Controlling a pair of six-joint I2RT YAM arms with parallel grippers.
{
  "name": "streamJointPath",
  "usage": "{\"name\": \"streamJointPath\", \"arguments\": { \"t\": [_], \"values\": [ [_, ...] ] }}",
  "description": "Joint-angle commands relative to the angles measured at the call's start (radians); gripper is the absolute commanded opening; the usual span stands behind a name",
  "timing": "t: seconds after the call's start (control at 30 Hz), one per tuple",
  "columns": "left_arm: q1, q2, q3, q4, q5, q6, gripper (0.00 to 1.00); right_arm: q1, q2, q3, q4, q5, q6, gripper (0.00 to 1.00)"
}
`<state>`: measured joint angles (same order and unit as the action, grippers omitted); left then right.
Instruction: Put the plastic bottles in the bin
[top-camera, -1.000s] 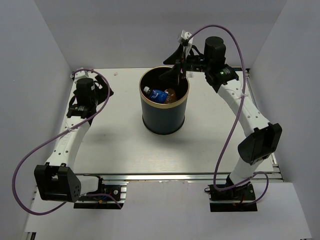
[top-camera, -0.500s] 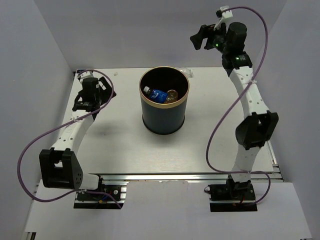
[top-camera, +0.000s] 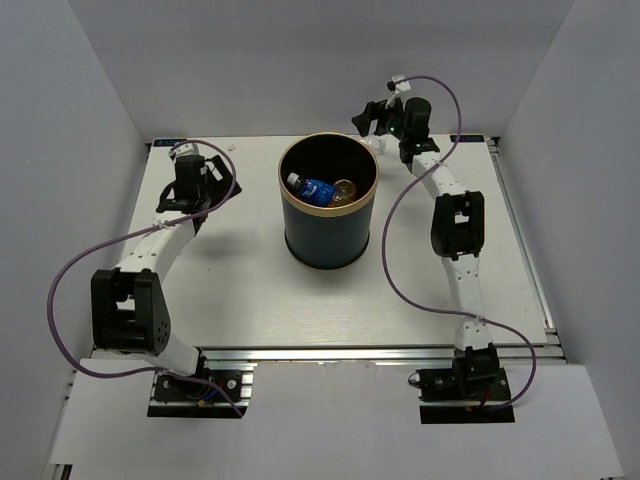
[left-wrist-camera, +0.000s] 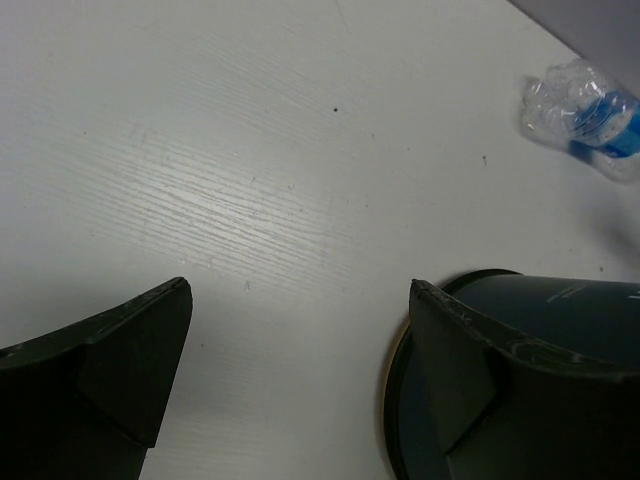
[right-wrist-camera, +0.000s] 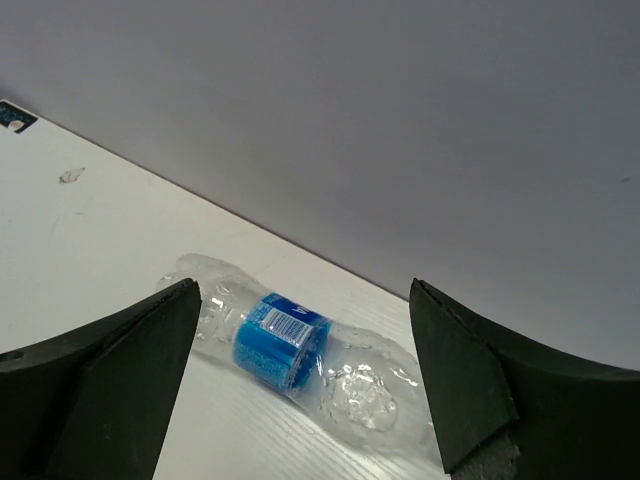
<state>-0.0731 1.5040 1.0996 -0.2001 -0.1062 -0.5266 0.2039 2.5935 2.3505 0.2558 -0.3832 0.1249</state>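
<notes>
The dark bin (top-camera: 327, 232) with a gold rim stands mid-table. Inside it lie a blue-labelled bottle (top-camera: 317, 189) and a stubby orange one (top-camera: 345, 188). A crumpled clear bottle with a blue label (right-wrist-camera: 290, 345) lies on its side by the back wall, just behind the bin, and shows far off in the left wrist view (left-wrist-camera: 585, 115). My right gripper (top-camera: 366, 118) (right-wrist-camera: 300, 290) hovers open above it, a finger off each end, not touching. My left gripper (top-camera: 220, 180) (left-wrist-camera: 300, 285) is open and empty over bare table, left of the bin (left-wrist-camera: 580, 300).
Grey walls close in the table (top-camera: 250, 290) at the back and on both sides. Purple cables loop from both arms. The right arm's elbow (top-camera: 458, 222) stands right of the bin.
My right gripper left the bin's mouth, rose high at the back, then dropped behind the bin over the clear bottle. The left arm came down, its gripper shifting slightly toward the bin.
</notes>
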Motion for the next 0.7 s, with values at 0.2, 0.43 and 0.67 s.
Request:
{"name": "streamJointPath", "arguments": {
  "t": [0.2, 0.43, 0.67],
  "values": [
    [0.006, 0.087, 0.028, 0.021, 0.065, 0.019, 0.98, 0.06, 0.103, 0.05, 0.263, -0.049, -0.037, 0.89],
    [0.006, 0.125, 0.059, -0.018, 0.051, 0.017, 0.98, 0.058, 0.094, -0.025, 0.203, -0.091, -0.008, 0.89],
    [0.006, 0.122, 0.06, -0.022, 0.056, 0.016, 0.98, 0.029, -0.047, -0.223, 0.214, -0.229, 0.027, 0.89]
  ]
}}
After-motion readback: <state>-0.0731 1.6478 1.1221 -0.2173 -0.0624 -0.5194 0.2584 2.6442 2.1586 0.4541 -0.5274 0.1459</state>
